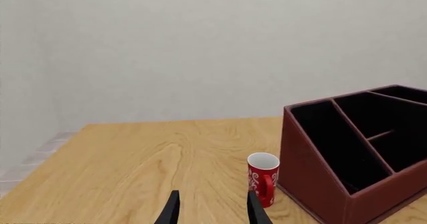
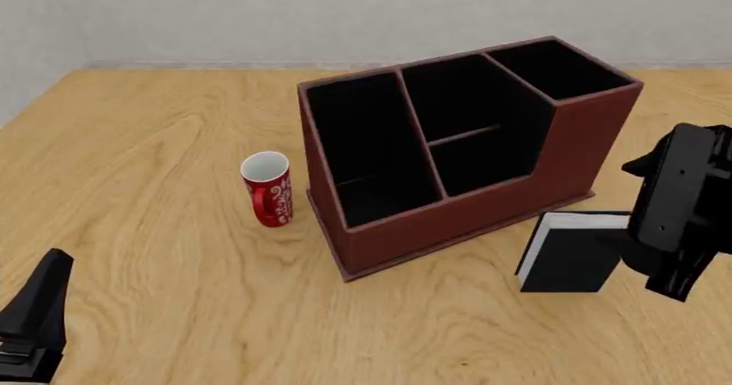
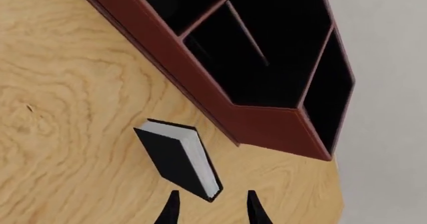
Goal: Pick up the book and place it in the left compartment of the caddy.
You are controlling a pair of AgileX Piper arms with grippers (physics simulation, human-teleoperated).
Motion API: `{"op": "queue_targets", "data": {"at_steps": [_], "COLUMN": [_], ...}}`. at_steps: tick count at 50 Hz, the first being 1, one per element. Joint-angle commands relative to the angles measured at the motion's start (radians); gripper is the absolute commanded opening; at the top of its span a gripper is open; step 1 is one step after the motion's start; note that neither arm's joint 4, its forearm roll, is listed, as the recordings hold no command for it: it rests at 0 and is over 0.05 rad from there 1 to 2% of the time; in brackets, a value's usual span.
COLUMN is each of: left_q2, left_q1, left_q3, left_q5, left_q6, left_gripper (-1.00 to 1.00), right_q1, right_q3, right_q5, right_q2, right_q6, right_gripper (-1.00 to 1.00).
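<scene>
The black book point(image 2: 568, 256) with white page edges stands upright on the table, just in front of the caddy's point(image 2: 458, 222) right front corner. In the right wrist view the book point(image 3: 175, 156) has its near corner reaching between my right gripper's point(image 3: 212, 210) open fingertips, and the fingers do not clamp it. In the front view the right gripper point(image 2: 639, 255) sits right beside the book. The left compartment point(image 2: 363, 145) is the long black-lined section at the caddy's low end. My left gripper point(image 1: 213, 211) is open and empty, low at the table's near left point(image 2: 37, 308).
A red mug point(image 2: 267, 188) with a white pattern stands just left of the caddy and close to its left wall; it also shows in the left wrist view point(image 1: 262, 178) ahead of the left fingers. The caddy's point(image 1: 353, 154) slanted wall rises beside it.
</scene>
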Motion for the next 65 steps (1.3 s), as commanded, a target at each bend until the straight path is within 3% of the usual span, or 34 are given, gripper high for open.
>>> {"op": "queue_targets", "data": {"at_steps": [1, 34, 56, 57, 65], "left_q2": [0.0, 0.0, 0.0, 0.0, 0.0], "left_q1": [0.007, 0.05, 0.064, 0.064, 0.065], "left_q3": [0.008, 0.017, 0.022, 0.023, 0.021], "left_q5": [-0.003, -0.006, -0.012, -0.013, -0.011], "left_q6": [0.001, -0.015, -0.024, -0.025, -0.028], "left_gripper": [1.0, 1.0, 1.0, 1.0, 1.0], "right_q1": [-0.004, -0.007, -0.024, -0.024, -0.016], "right_q3": [0.009, 0.089, 0.12, 0.124, 0.123], "right_q5": [-0.062, -0.198, -0.192, -0.19, -0.162], "right_q2": [0.107, 0.285, 0.307, 0.303, 0.276], "right_q6": [-0.026, -0.021, -0.014, -0.014, -0.006], "right_gripper": [1.0, 1.0, 1.0, -1.0, -1.0]}}
